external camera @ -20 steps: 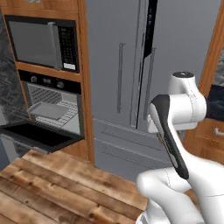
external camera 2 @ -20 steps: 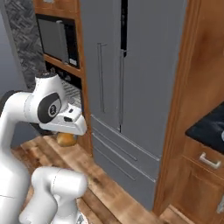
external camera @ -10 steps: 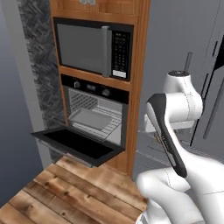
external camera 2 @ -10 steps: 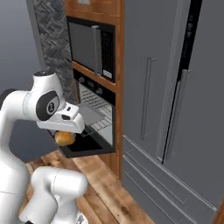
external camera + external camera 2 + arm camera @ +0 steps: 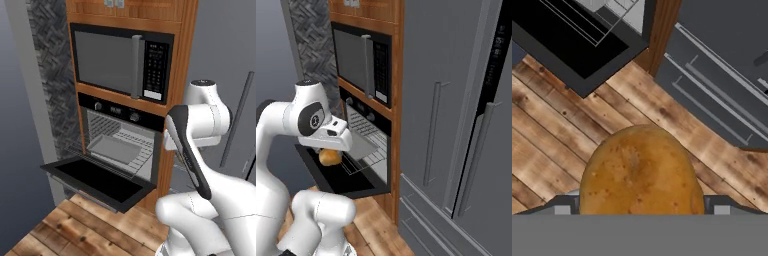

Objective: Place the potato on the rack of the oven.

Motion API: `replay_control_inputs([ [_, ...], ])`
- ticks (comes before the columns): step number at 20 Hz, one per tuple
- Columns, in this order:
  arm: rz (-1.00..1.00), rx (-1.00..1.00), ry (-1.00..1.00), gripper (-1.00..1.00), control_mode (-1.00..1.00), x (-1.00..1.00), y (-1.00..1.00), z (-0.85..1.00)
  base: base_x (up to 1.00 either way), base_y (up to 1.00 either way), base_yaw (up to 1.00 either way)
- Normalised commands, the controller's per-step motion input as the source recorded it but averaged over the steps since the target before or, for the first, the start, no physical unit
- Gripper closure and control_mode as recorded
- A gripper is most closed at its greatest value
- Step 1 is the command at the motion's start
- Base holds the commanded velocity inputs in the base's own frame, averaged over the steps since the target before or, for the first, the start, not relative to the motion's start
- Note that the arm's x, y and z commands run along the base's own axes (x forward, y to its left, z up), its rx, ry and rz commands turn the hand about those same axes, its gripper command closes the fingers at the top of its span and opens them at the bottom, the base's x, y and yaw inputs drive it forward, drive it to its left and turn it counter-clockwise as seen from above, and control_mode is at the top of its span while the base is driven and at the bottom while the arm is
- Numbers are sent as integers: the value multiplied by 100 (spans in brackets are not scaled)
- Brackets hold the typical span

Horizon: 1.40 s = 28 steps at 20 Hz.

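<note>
The two-finger gripper (image 5: 641, 212) of the white arm is clamped on the rounded golden-brown potato (image 5: 641, 172), jaws set wide around its sides. In the right base view the potato (image 5: 330, 156) hangs under the white hand, in the air in front of the open built-in oven (image 5: 120, 145) — short of its dropped black door (image 5: 100, 181), not inside the grey cavity. The silvery wire rack (image 5: 131, 150) sits across the cavity, a flat grey baking tray (image 5: 111, 149) lying on it. Above the oven is a microwave (image 5: 122, 62) with a vertical handle; below the hand — wooden plank floor (image 5: 557, 135).
</note>
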Motion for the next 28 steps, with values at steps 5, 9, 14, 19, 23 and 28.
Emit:
replay_control_inputs([
  [5, 4, 0, 0, 100, -100, 17, 7, -9, 16, 0, 2],
  [9, 32, -1, -10, 100, -100, 99, 56, -49, 0, 0, 0],
  [14, 38, -5, -13, 100, -100, 100, 69, -71, 0, 0, 0],
  [19, 9, -6, -1, 100, -100, 100, 54, -40, 0, 0, 0],
  [23, 1, 0, 0, 100, -100, 100, 19, -4, 0, 0, 0],
  [28, 0, 0, 9, 100, -100, 100, 0, -21, 0, 0, 0],
])
